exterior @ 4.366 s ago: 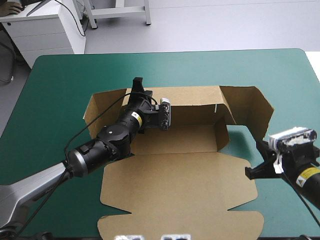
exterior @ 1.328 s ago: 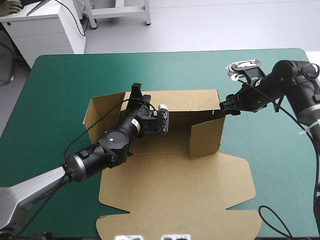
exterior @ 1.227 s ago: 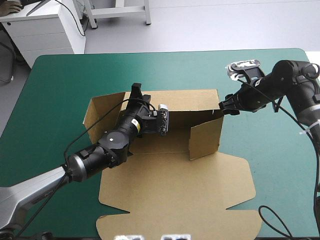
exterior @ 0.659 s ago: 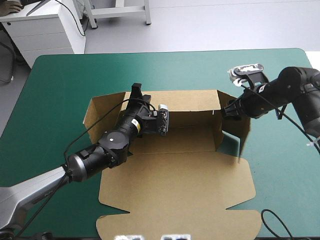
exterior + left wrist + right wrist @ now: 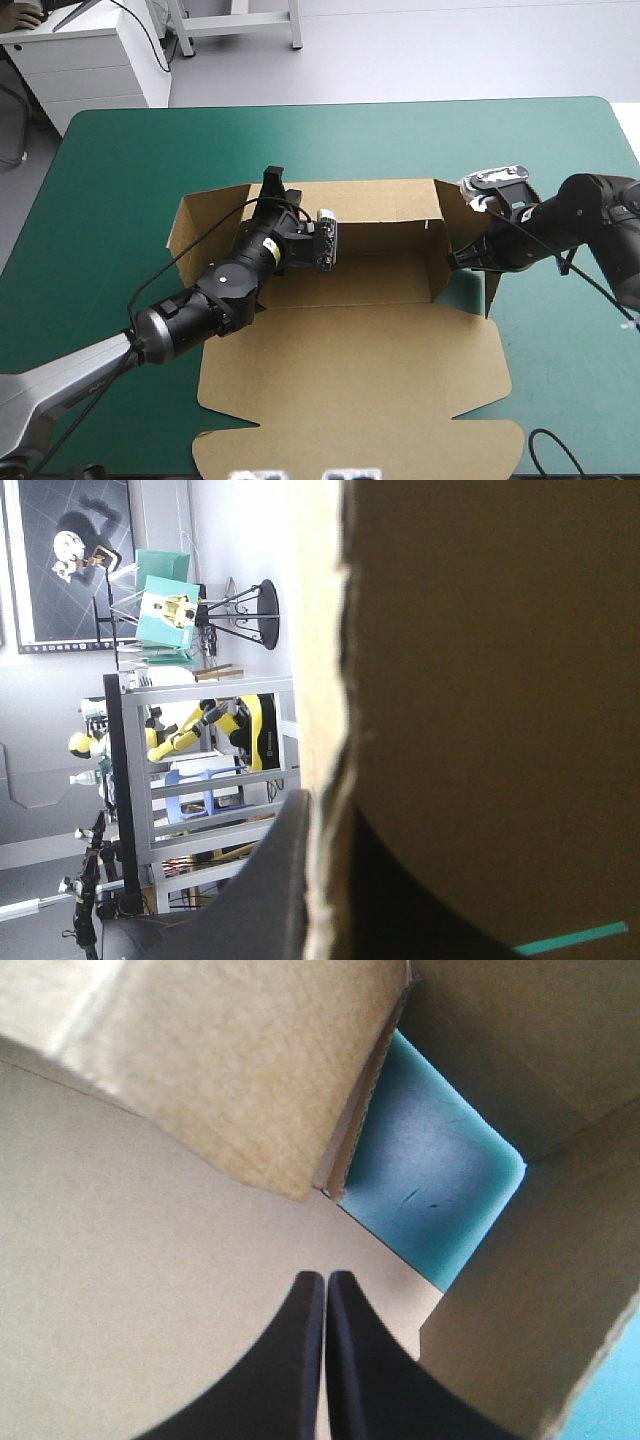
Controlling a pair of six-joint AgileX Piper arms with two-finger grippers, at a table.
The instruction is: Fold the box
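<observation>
The brown box [image 5: 350,370] lies mid-table with its lid flat toward the near edge and its back wall [image 5: 380,200] raised. My left gripper [image 5: 272,182] is at the left part of that wall's top edge. In the left wrist view it [image 5: 325,800] is shut on the board's edge [image 5: 330,680]. The right side flap [image 5: 472,228] stands angled outward. My right gripper [image 5: 455,262] points at the box's right end, low against the flap. In the right wrist view it [image 5: 325,1278] is shut, with nothing between the fingers, tips over brown board [image 5: 150,1290] beside a corner gap.
The teal-green cover [image 5: 400,140] shows beyond the back wall and on both sides of the box. A patch of it [image 5: 430,1190] is visible through the box's corner gap, ahead of the right gripper. The left side flap [image 5: 190,225] leans outward.
The right flap, earlier folded inward across the box's right end, has swung back outward. My right gripper has moved from behind it toward the near side. The left arm has not moved.
</observation>
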